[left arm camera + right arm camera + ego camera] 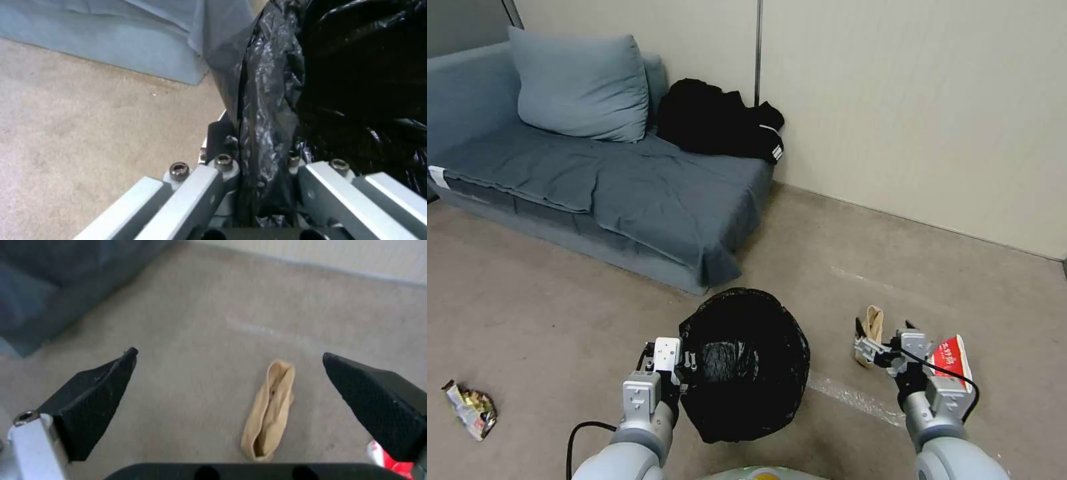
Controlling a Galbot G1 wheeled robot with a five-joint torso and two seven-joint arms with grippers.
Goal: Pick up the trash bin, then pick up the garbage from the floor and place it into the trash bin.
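Black-bagged trash bin (746, 363) hung clamped at its rim in the left gripper (262, 180); the right gripper (231, 400) (fingers spread) hovered over the brown paper piece (269, 410).

Black-bagged trash bin (747, 363) stands between a folded brown paper piece (872, 331), red packet (954, 360) and crumpled gold wrapper (470, 408).

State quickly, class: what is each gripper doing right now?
Left gripper: shut on the rim of the round bin lined with a crinkled black plastic bag.
Right gripper: open, above the folded brown paper piece.
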